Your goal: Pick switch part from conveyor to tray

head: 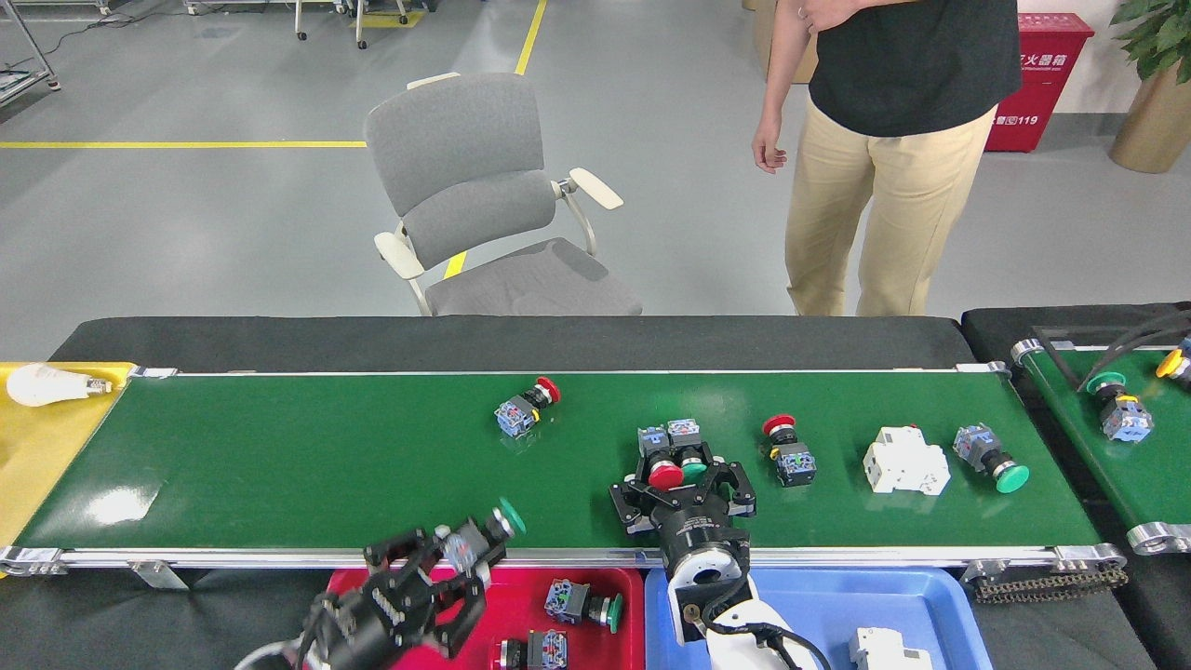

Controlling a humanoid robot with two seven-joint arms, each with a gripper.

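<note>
The conveyor (279, 456) is the long green belt across the middle. My left gripper (447, 563) is shut on a green-capped switch part (484, 535), held over the belt's near rail at the far edge of the red tray (507, 588). My right gripper (684, 479) is open over the belt. Its fingers (740, 484) flank a touching pair, a red-capped switch part (665, 475) and a green-capped one (690, 460). More switch parts lie on the belt: a red-capped one (528, 407), another red-capped one (789, 451) and a green-capped one (991, 456).
A white breaker (905, 461) lies on the belt. The red tray holds two switch parts (582, 603); the blue tray (819, 605) holds a white breaker (879, 649). A shorter green belt (1107, 465) is at right, a yellow tray (37, 447) with a bulb at left. A person (893, 140) and a chair (493, 205) are behind.
</note>
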